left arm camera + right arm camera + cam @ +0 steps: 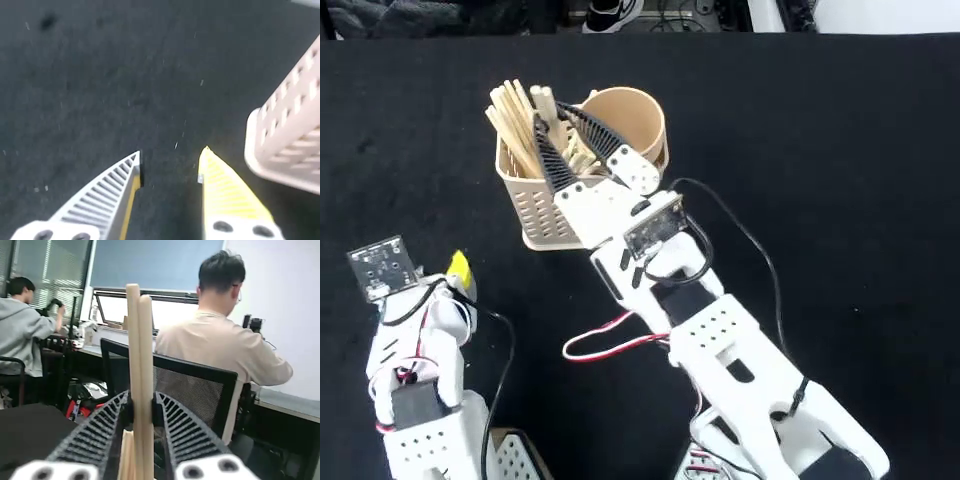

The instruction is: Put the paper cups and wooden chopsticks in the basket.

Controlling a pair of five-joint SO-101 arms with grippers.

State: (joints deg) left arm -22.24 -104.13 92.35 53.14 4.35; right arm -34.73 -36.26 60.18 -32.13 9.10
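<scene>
From the high view, you have the cream slotted plastic basket [535, 212] standing on the black worktop [840, 150]. A tan paper cup [635, 115] sits upright in one side of it, and a bundle of pale wooden chopsticks [515, 120] leans out of the other. The right claw [548, 113] reaches over the basket's rim, its black ribbed fingers [552, 160] in among the sticks. The left claw [457, 268], with its yellow tip, sits near the basket but apart from it.

In the left wrist view, the left claw [172, 151] stands open with nothing between its fingers, above the bare worktop [100, 75]. The basket [290, 142] wall is just beside the yellow finger.

In the right wrist view, the right claw [141, 399] is clamped on a pair of wooden chopsticks [140, 335]. They are held upright, side by side, and a long stretch of each stands above the fingers. You cannot tell from here whether their lower ends touch the basket floor.

Expect the sticks to be light, stiff and smooth. A thin pair like this may roll or scissor against each other, so squeeze squarely across both. The cup is likely light and easily crushed, so take it by the wall near the rim with a gentle grip. The basket looks light enough to slide or tip if you nudge it.
</scene>
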